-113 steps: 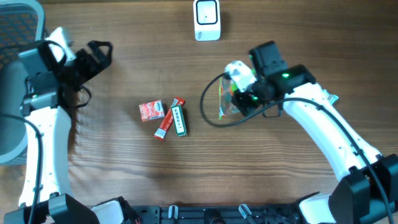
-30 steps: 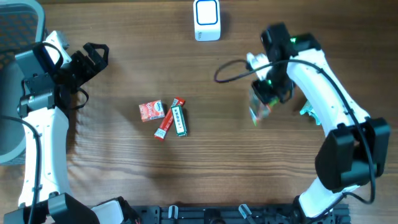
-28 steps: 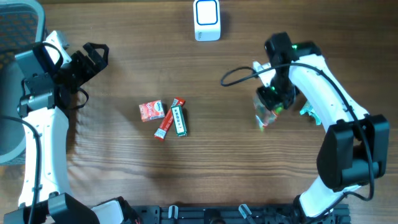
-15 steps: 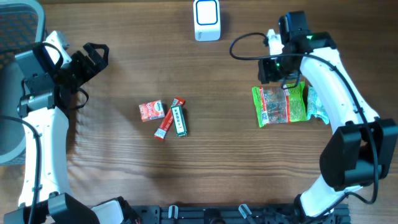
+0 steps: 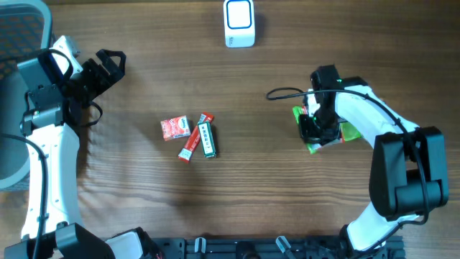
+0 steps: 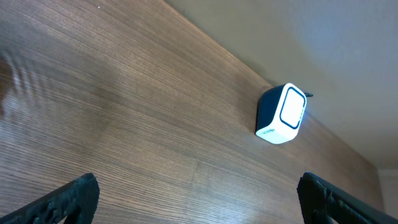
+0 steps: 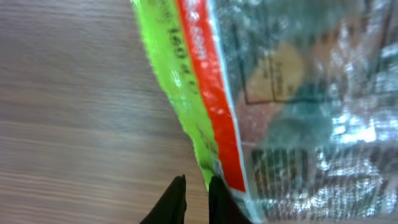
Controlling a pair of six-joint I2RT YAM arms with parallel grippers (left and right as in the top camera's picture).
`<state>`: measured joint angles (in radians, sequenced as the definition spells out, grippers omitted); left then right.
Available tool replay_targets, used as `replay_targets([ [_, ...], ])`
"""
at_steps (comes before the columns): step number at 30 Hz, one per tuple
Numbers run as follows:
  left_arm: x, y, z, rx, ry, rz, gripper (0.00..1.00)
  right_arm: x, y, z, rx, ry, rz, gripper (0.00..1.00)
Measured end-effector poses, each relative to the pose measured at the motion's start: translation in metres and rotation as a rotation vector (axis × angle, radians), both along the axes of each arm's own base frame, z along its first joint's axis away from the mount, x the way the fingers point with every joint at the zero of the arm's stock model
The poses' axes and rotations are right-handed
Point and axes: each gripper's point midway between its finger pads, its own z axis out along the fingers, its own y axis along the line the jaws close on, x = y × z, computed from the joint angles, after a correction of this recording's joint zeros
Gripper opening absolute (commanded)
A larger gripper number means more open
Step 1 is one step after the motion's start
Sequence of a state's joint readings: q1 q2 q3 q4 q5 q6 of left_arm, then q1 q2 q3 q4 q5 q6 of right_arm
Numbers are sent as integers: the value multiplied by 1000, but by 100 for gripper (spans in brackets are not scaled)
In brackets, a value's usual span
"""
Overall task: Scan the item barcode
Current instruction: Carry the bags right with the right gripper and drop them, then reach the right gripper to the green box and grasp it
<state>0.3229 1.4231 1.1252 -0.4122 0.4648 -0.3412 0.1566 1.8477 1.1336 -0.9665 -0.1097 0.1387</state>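
At the snack bag's edge, clear only wrist-side, is right claw [image 7: 198, 199]; left claw [image 6: 196, 186] gapes.

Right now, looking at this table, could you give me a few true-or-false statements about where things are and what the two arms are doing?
1. The scanner stands at the far edge of the table, apart from both grippers. True.
2. The left gripper holds the red box. False: it is open and empty, off at the left; the box lies mid-table.
3. The right gripper is down at the green snack bag. True.
4. The snack bag lies on the scanner. False: it is on the right side, well apart from it.
5. Two slim stick packs lie beside the red box. True.
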Motion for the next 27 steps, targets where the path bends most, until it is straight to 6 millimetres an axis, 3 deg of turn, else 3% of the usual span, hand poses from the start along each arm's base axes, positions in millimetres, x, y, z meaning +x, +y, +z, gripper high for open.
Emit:
replay_targets([
  [6, 0, 0, 0, 0, 0, 0, 100, -28, -47, 7, -271, 106, -2, 12],
  [8, 0, 0, 0, 0, 0, 0, 100, -25, -39, 10, -222, 103, 7, 20],
  [10, 0, 0, 0, 0, 0, 0, 100, -9, -9, 20, -55, 59, 30, 21],
  [12, 0, 0, 0, 0, 0, 0, 100, 20, 47, 49, 207, -104, 69, 53],
  [13, 0, 0, 0, 1, 0, 0, 100, 30, 69, 65, 269, -184, 94, 90],
  [14, 0, 0, 0, 0, 0, 0, 100, 38, 101, 86, 324, -277, 134, 100],
  [16, 0, 0, 0, 0, 0, 0, 100, 41, 168, 112, 402, -419, 238, 100],
  [18, 0, 0, 0, 1, -2, 0, 100, 27, 241, 128, 494, -536, 370, 95],
  [20, 0, 0, 0, 0, 0, 0, 100, 12, 282, 137, 558, -593, 451, 51],
  [22, 0, 0, 0, 0, 0, 0, 100, -8, 301, 127, 517, -598, 507, 51],
  [27, 0, 0, 0, 0, 0, 0, 100, 1, 294, 87, 424, -547, 459, 45],
])
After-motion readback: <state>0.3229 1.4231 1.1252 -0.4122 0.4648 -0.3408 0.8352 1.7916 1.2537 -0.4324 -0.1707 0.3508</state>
